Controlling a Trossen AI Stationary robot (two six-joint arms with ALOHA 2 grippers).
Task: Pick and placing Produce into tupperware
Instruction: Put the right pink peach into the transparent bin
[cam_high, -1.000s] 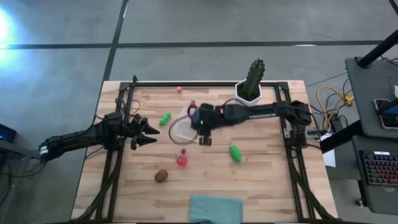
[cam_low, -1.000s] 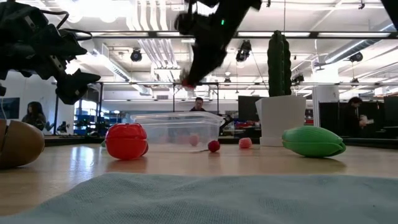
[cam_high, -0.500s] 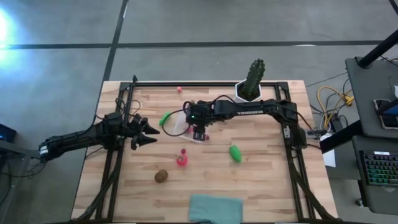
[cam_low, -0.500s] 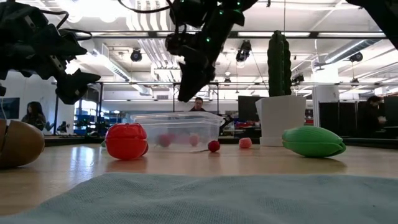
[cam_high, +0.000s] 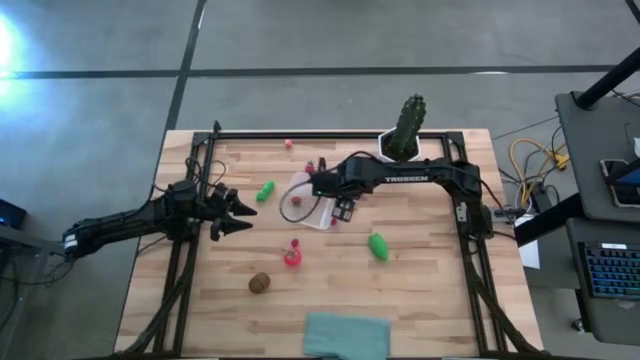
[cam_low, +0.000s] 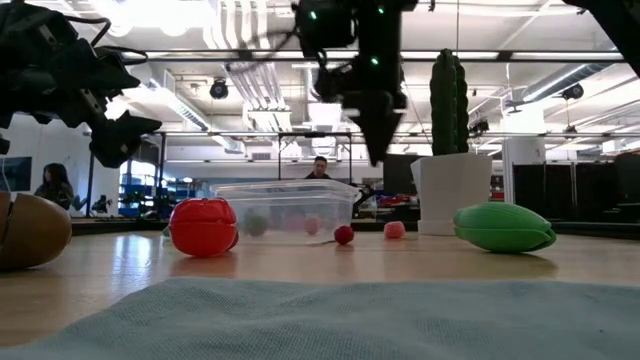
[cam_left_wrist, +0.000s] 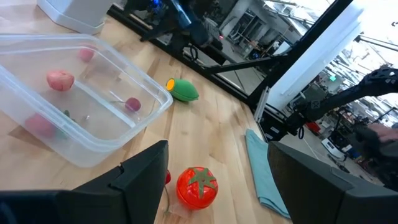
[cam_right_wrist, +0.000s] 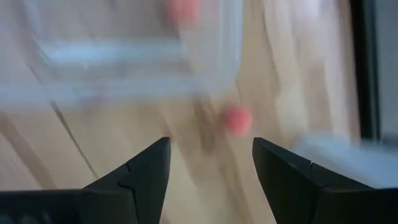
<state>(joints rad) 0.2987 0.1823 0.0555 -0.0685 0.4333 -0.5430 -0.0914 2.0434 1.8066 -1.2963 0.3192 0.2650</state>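
The clear tupperware (cam_high: 308, 216) stands mid-table with several small pink and red pieces inside (cam_left_wrist: 60, 79). My right gripper (cam_high: 343, 210) hangs open and empty above the tupperware's right edge, pointing down (cam_low: 378, 140). My left gripper (cam_high: 236, 212) waits open to the tupperware's left, above the table. One green piece (cam_high: 265, 190) lies left of the tupperware, and another (cam_high: 378, 245) lies to its near right. A red tomato-like piece (cam_high: 292, 257) and the brown kiwi (cam_high: 260, 283) lie nearer the front. A tiny pink piece (cam_right_wrist: 235, 118) rests on the wood beside the tupperware.
A tall green cactus in a white pot (cam_high: 403, 135) stands at the far edge, just behind my right arm. A teal folded cloth (cam_high: 345, 335) lies at the near edge. Another tiny pink piece (cam_high: 288, 143) sits near the far edge. Black frame rails run along both table sides.
My right gripper held a small red piece at its fingertips above the tupperware and let it go. The piece fell into the tupperware. The gripper then swung toward the table's right and turned about its wrist. My left arm kept still.
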